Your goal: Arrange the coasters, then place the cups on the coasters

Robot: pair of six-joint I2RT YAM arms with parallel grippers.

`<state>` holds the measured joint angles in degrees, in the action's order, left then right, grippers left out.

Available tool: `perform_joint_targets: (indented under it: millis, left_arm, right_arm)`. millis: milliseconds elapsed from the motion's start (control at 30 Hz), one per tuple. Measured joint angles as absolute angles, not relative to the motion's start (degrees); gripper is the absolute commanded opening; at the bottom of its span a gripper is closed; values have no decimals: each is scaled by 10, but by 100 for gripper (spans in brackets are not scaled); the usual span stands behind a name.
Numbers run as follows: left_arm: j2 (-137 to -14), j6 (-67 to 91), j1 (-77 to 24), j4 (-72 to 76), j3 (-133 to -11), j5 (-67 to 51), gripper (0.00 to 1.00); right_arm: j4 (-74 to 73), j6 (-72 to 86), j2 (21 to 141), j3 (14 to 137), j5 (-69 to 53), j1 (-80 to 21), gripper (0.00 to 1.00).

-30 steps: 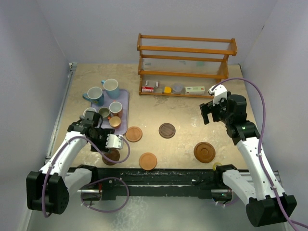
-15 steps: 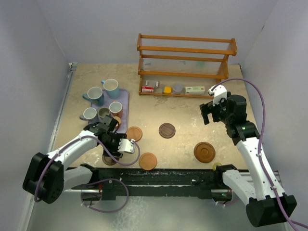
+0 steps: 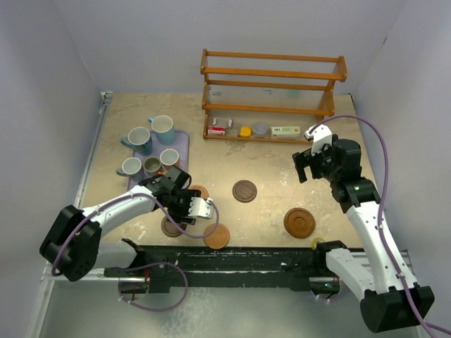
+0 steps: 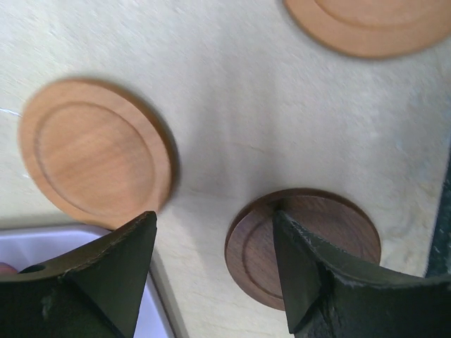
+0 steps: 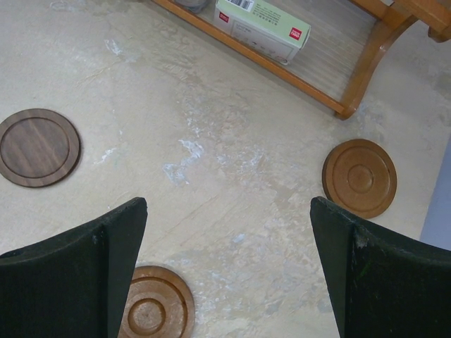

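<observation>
Arranging coasters (image 3: 244, 191) | cups (image 3: 139, 139) on tray (image 3: 181, 144), none placed | left gripper (image 4: 215, 215) half-open, empty | right gripper (image 5: 227, 204) wide open, empty

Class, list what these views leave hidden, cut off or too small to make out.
Top view: a ringed coaster lies under the right arm; only the right wrist view shows it.
Top view: the left arm covers the tray's near end; five cups show, a sixth cannot be ruled out.
Top view: box print too small.
Left wrist view: the top coaster is blurred and cut off by the edge.
</observation>
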<state>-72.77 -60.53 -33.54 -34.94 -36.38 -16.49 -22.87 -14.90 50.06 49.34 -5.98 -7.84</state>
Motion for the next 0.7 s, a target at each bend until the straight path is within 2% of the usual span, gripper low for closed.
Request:
perform_joint_targets:
  millis: [500, 700]
  left_arm:
    - [-903, -580, -400, -177, -486, -150, 59]
    - [-980, -564, -413, -133, -562, -143, 60]
  right_arm:
    - [-229, -151, 489, 491, -56, -78, 100]
    - [-229, -151, 489, 491, -55, -78, 100]
